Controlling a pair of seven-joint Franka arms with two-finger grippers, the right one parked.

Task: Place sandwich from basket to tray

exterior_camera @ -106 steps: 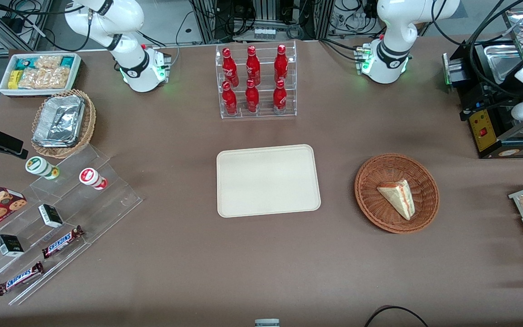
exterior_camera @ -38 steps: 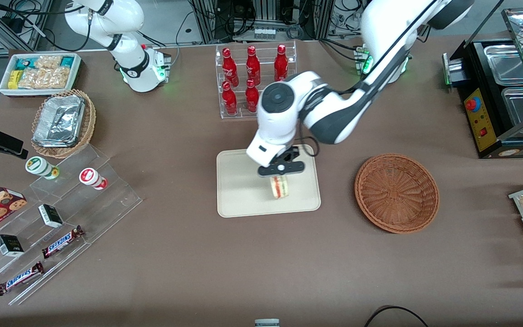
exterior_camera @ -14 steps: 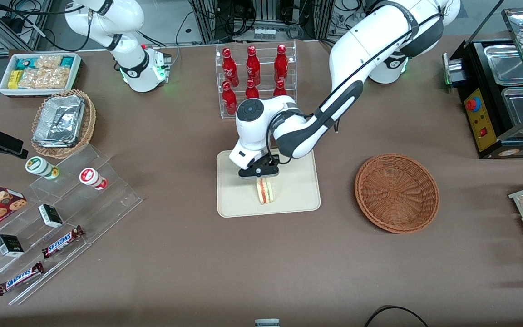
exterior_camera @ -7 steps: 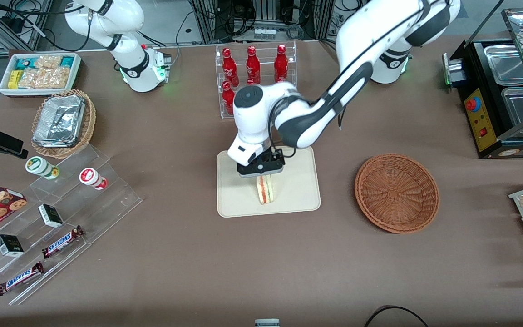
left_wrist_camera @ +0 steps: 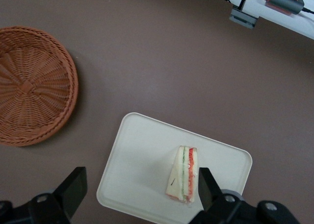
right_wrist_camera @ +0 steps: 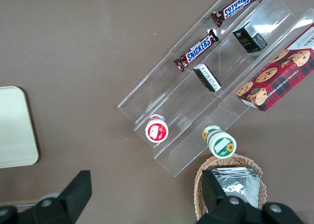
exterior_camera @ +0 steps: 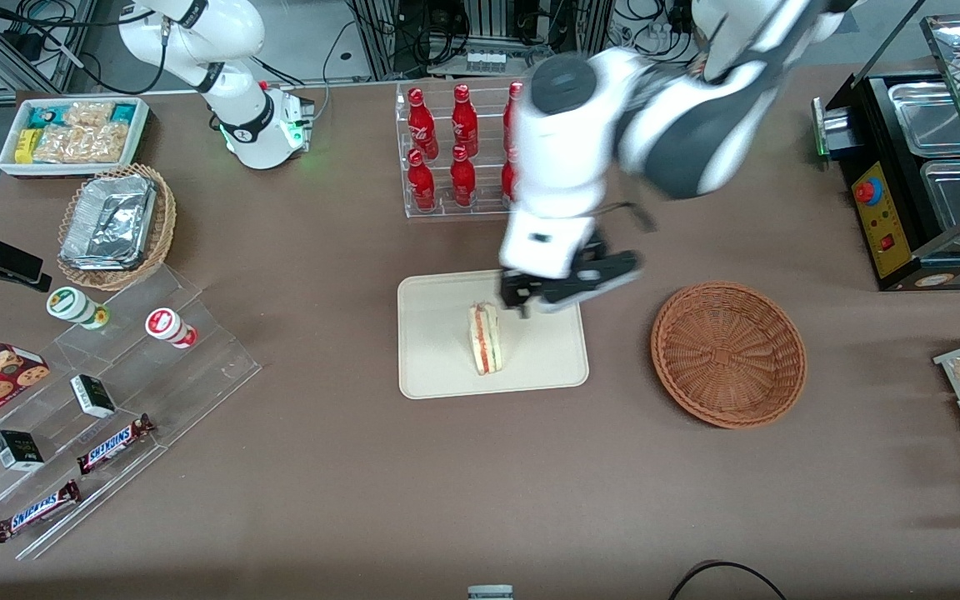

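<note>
Sandwich [exterior_camera: 485, 337] stands on edge on our tray [exterior_camera: 447, 367], at nine o'clock from the empty basket [exterior_camera: 728, 354], our tool [exterior_camera: 567, 287] spread apart above it; we judge it light, soft and clear-wrapped, best pinched gently across its bread faces.

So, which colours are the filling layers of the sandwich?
Red and green between pale bread on the sandwich, clearest in the left wrist view.

Pale triangular sandwich [exterior_camera: 486, 337], red and green stripes, on cream-beige plastic tray [exterior_camera: 438, 367]; reddish-brown woven wicker basket [exterior_camera: 728, 354]; black-fingered gripper [exterior_camera: 567, 292] above, spread wide.
</note>
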